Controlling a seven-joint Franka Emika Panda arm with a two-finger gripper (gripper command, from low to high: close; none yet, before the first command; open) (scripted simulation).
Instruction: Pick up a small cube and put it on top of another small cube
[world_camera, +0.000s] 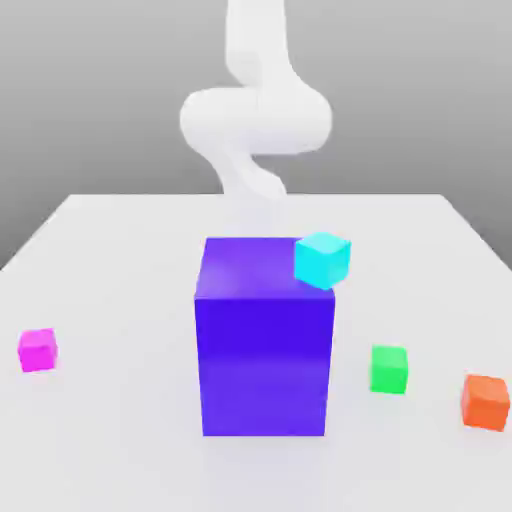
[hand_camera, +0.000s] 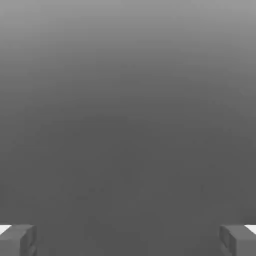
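The end effector (hand_camera: 128, 240) stands wide, its two grey, blocky fingertips (hand_camera: 17, 239) far apart with nothing between them, facing a plain grey surface. In the exterior view the smooth white arm (world_camera: 255, 115) rises behind a big, glossy purple-blue block (world_camera: 265, 340) on the matte white worktop (world_camera: 110, 440). The small magenta cube (world_camera: 38, 350) lies on the worktop, well apart from the arm, toward the exterior view's left. A cyan cube (world_camera: 322, 259) sits at the block's upper corner. A green cube (world_camera: 389, 369) and an orange cube (world_camera: 486, 402) rest toward the exterior view's right. All are plain and flat-sided.
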